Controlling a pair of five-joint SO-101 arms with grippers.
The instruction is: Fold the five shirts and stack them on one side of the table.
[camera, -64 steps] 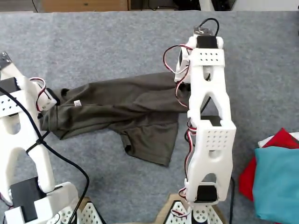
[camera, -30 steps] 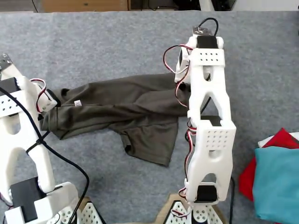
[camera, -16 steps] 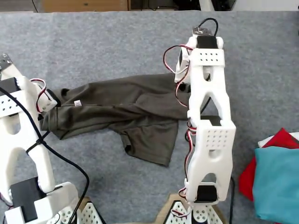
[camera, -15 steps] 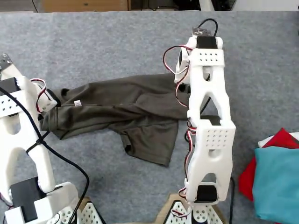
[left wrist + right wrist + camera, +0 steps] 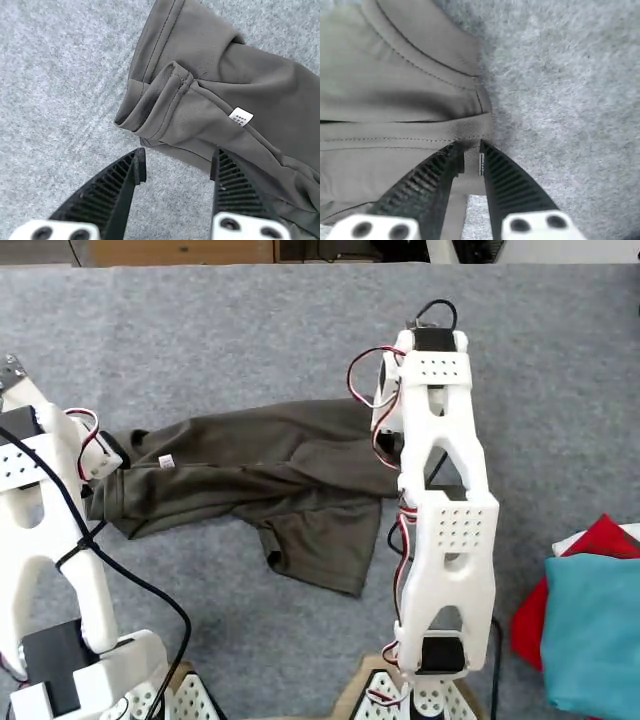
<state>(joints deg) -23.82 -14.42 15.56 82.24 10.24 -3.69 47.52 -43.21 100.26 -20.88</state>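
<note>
While the dark shirt lies crumpled across the middle of the grey table in the high view, the left arm stands at the shirt's left end and the right arm stretches over its right end. At the table's right edge a teal shirt sits folded on top of a red shirt, well apart from the dark one.

From the left wrist, the left gripper hangs low over the table with its jaws spread wide and nothing held between them. A bunched, stitched edge of the dark shirt lies just beyond the fingertips, and a small white label sits on the cloth farther along.

From the right wrist, the right gripper has its jaws slightly apart over the dark shirt. A narrow strip of its stitched edge lies flat beneath them, right where the cloth meets the bare table.
</note>
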